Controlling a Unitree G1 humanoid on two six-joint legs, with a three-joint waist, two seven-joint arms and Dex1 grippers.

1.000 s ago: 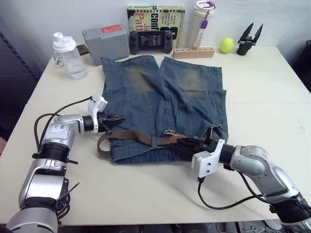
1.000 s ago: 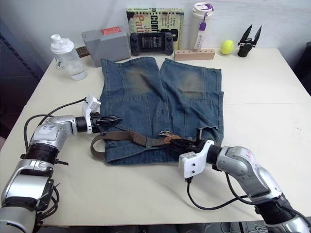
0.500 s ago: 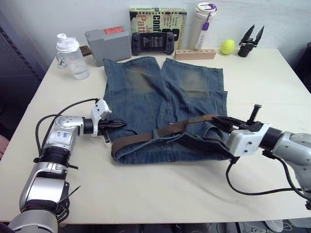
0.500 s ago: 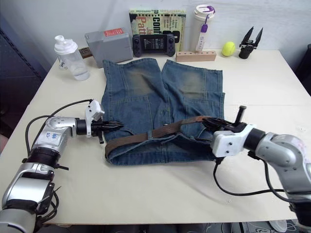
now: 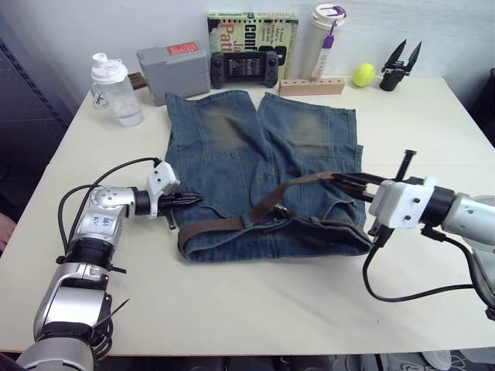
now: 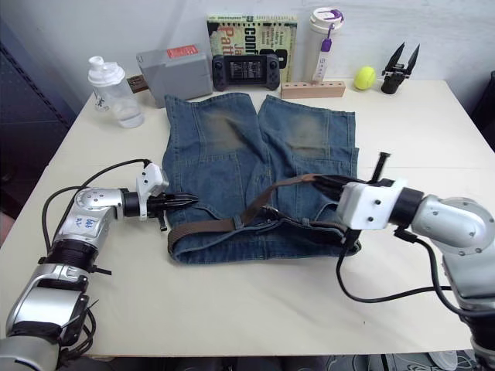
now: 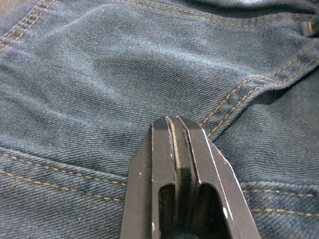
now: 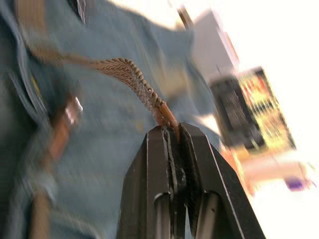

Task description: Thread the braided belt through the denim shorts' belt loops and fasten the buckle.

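Denim shorts (image 5: 259, 170) are spread flat mid-desk (image 5: 232, 309), waistband toward the near edge, legs toward the far edge. The braided belt (image 5: 232, 226) is run along the waistband from its left end, then lifted off the cloth as a raised strand toward the right. The right gripper (image 5: 346, 182) is held above the right side of the shorts, fingers closed on the belt end; in the right wrist view the woven strand is seen pinched at its tan leather tip (image 8: 167, 115) between the closed fingers, a detail too small in the head views. A metallic glint (image 8: 74, 108) is seen on the belt in that view, too blurred to call the buckle. The left gripper (image 5: 192, 199) is at the shorts' left edge just above the waistband; in the left wrist view its fingers (image 7: 164, 149) are seen pressed together, tips over bare denim, nothing visibly held. Along the far edge are seen a shaker bottle (image 5: 112, 89), grey box (image 5: 172, 69), handheld console (image 5: 244, 68), book (image 5: 251, 27), tumbler (image 5: 321, 39) and yellow ball (image 5: 361, 74).
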